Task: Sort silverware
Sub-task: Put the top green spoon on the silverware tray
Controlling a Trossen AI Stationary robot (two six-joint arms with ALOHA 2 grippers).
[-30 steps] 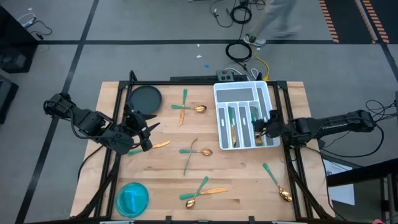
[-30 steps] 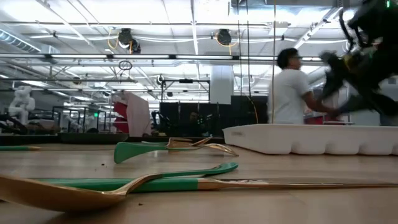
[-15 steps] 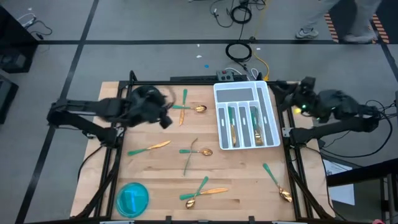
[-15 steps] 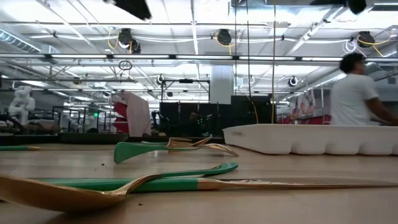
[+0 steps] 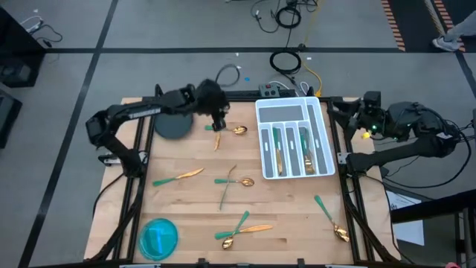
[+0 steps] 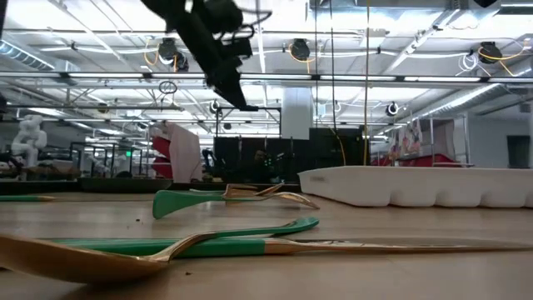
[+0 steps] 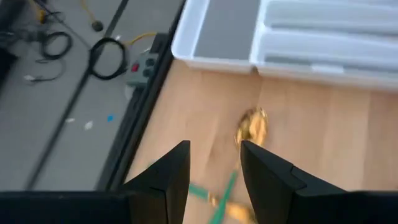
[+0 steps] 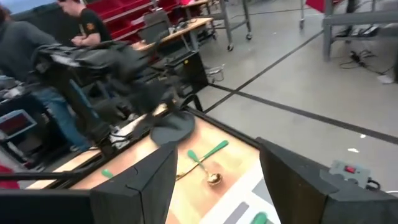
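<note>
Left gripper (image 5: 217, 123) has swung to the spoon (image 5: 238, 130) at 11 o'clock, fingers parted, empty; pickup likely. Right gripper (image 5: 355, 119), open, empty, waits beyond the tray (image 5: 262, 141).

Tray (image 5: 262, 112): on the bench (image 5: 201, 216), toward my right.
Bowl (image 5: 158, 237): near left corner.
My left claw (image 5: 218, 123): above the crossed spoon and knife (image 5: 220, 129), left of the tray.
</note>
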